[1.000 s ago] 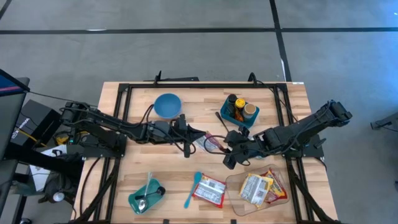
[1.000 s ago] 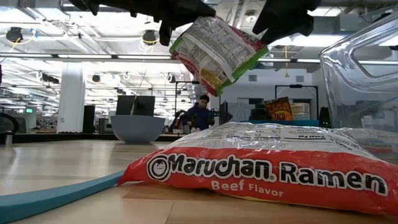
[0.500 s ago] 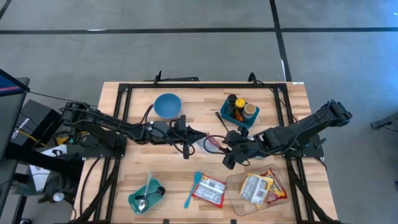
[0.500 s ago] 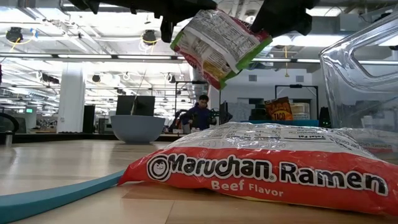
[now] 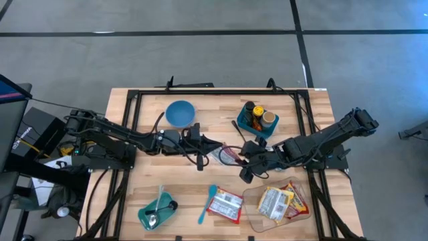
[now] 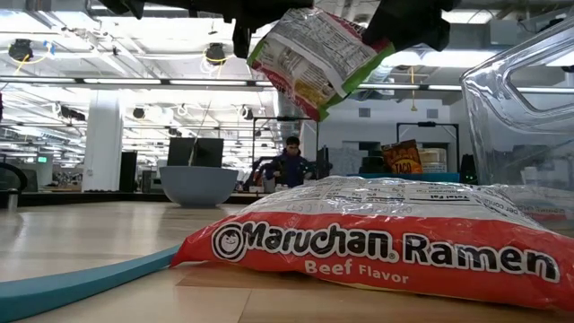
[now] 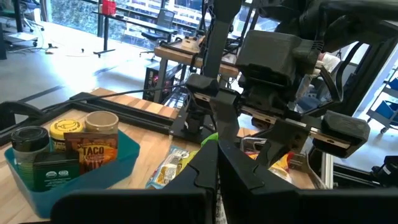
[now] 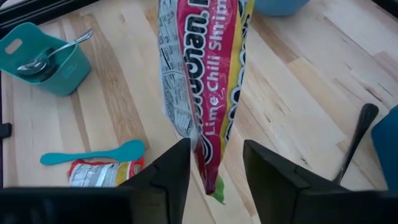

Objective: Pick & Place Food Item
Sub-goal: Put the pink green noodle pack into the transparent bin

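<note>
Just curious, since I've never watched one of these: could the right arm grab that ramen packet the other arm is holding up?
Probably yes. The ramen packet hangs in mid-air from the shut left gripper, and its lower edge already sits between the right gripper's parted fingers. Nothing stands between them.

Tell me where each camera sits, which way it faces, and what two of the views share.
High view: overhead, straight down on the table; both arms show.
Low view: table height, level past the beef ramen pack; arms enter from above.
Left wrist view: past the left gripper toward the right arm.
Right wrist view: down past the right gripper at the hanging shrimp ramen pack.
Shared: that pack also shows in the low view.
</note>
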Controlling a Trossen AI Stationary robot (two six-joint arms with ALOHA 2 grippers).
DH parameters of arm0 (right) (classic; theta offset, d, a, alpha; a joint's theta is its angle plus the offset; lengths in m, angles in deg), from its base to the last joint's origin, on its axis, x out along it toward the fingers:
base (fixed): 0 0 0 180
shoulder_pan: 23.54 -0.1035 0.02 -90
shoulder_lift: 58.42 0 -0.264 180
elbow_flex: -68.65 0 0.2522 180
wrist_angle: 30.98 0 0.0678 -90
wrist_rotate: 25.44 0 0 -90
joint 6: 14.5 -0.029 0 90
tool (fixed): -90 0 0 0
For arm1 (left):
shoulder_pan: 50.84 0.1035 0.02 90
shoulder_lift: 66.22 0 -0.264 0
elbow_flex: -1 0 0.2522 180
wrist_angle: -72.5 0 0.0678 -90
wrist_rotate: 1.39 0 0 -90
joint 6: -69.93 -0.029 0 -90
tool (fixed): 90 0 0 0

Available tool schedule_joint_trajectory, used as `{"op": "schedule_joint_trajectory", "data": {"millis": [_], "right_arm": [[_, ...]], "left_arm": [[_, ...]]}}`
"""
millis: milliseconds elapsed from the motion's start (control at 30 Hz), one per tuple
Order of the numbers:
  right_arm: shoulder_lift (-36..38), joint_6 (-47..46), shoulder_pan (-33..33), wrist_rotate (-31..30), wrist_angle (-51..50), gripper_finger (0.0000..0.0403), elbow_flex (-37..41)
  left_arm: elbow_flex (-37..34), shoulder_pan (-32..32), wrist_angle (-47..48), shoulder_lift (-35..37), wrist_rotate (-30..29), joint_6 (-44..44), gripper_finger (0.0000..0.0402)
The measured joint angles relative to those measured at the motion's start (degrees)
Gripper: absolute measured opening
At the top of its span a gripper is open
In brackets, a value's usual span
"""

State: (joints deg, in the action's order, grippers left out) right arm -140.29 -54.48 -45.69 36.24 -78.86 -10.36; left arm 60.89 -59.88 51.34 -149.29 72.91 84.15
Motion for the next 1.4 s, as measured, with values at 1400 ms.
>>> {"op": "schedule_joint_trajectory", "data": {"millis": [1400], "right_arm": [[0.0,1.48,-0.49,-0.28,-2.02,0.0,0.02]], "left_arm": [[0.0,0.13,0.39,0.0,-0.16,-5.34,0.0119]]}}
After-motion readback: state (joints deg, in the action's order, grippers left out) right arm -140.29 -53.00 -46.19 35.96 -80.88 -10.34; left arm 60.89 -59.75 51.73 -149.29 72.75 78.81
